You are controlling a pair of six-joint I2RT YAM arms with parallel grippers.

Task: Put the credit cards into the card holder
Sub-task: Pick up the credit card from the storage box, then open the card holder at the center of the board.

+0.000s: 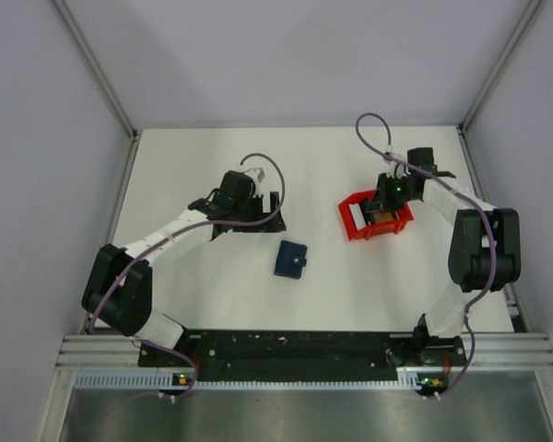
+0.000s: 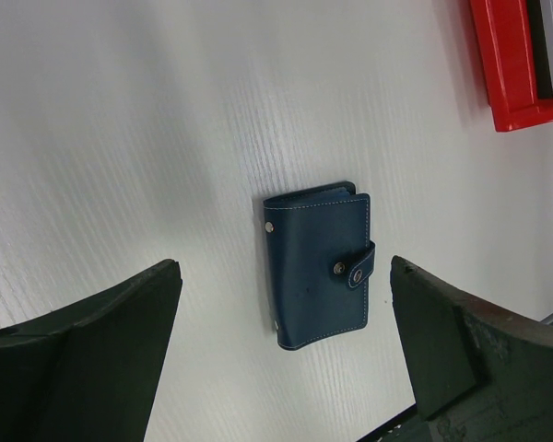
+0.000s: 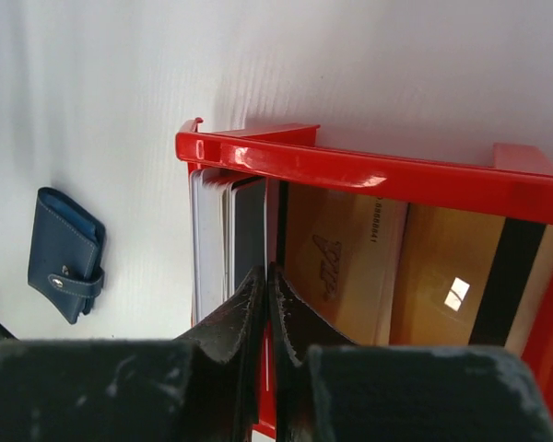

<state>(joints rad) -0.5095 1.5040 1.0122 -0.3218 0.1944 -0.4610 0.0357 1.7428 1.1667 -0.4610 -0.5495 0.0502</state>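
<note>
cards (image 3: 346,267): likely stiff, slick, pinch an edge | right claw (image 3: 268,276): nearly shut in bin (image 3: 350,170), hold unclear | left claw (image 2: 284,276): wide, empty | holder (image 2: 318,267): bin's 8 o'clock

A red rectangular plastic bin (image 1: 348,221) sits right of centre on the white wood-grain tabletop (image 1: 203,285), open side up.

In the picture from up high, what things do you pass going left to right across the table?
The left gripper → card holder → red bin. The right gripper overlaps the bin, so I leave it out.
</note>
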